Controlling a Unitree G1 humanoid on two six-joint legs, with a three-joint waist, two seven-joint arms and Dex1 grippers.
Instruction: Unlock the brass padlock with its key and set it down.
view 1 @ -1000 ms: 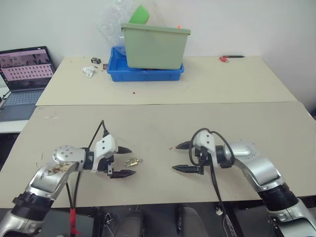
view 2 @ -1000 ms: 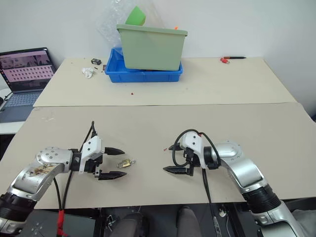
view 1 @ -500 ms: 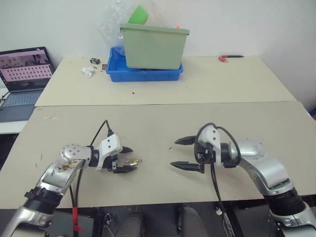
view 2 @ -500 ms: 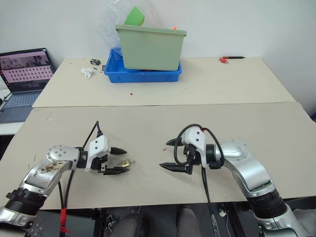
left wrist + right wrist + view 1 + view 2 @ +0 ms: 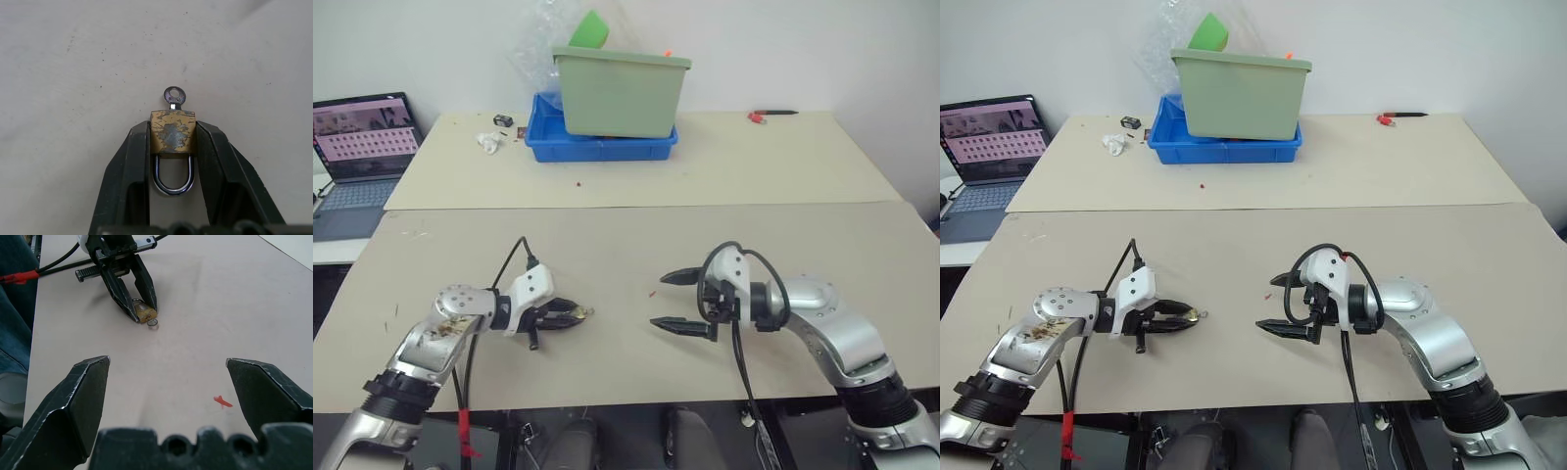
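beige table (image 5: pixel 626 245) | L claw (image 5: pixel 172 142) clamps brass padlock (image 5: pixel 172 133), key (image 5: pixel 174 96) seen via wrist | R claw (image 5: pixel 1273 303) wide open, empty

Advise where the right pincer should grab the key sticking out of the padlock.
Take the key by its round flat bow, the part clear of the brass padlock. Come from the side facing away from the left pincer, which clamps the body's two sides; the right pincer stands open.

Near beige table (image 5: pixel 607 245) – brass padlock (image 5: pixel 172 133) with its key (image 5: pixel 174 96) sticking out of it, a tiny red mark (image 5: pixel 222 402) nearby, far table (image 5: pixel 783 162) carries a blue tray (image 5: pixel 607 147), white scrap (image 5: pixel 489 143), red-tipped pen (image 5: pixel 771 115) – laptop (image 5: pixel 357 142) beside it
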